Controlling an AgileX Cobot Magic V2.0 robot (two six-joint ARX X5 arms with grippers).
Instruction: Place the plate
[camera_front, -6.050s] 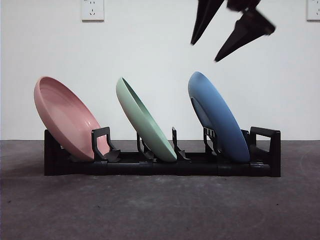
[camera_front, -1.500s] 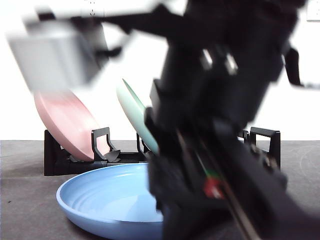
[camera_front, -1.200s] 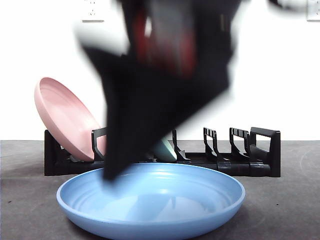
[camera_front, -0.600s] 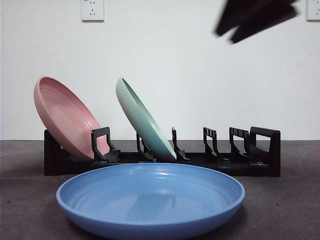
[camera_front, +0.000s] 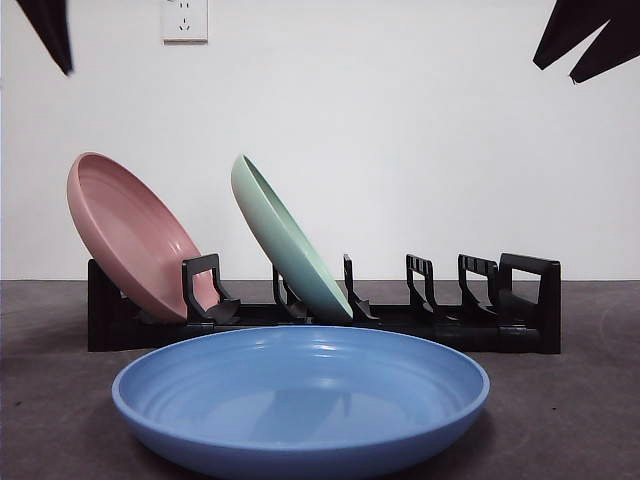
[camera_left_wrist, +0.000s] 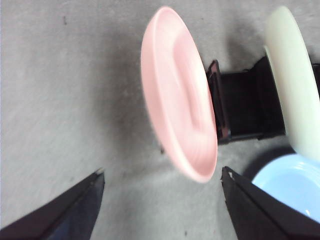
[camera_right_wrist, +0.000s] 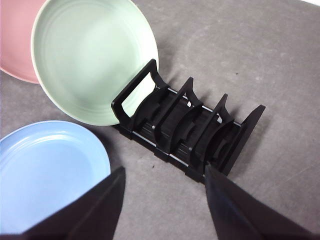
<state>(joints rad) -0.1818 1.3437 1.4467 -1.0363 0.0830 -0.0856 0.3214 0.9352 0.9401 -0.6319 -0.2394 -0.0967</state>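
Lying flat on the grey table (camera_front: 60, 420), the blue plate (camera_front: 300, 400) sits just in front of the black rack (camera_front: 450, 325), right way up, its far rim near the rack's base but apart from it. In the rack, the pink plate (camera_front: 130, 235) leans in the end slot and the green plate (camera_front: 290, 240) leans further along, past a bare slot; the slots beyond the green plate stand bare, with open table on both sides of the rack.

The left gripper (camera_left_wrist: 162, 175) hangs high above the pink plate's end of the rack, jaws spread wide and holding nothing. The right gripper (camera_right_wrist: 165, 172) hangs high above the bare end of the rack, jaws about half open and holding nothing. Neither touches a plate.

Compared with 4.9 s ago, the blue plate has left its slot near the rack's far end and come down onto the table. Since 0.5 s ago, the right gripper has drawn further toward the corner, and a black tip now shows at the opposite top corner.
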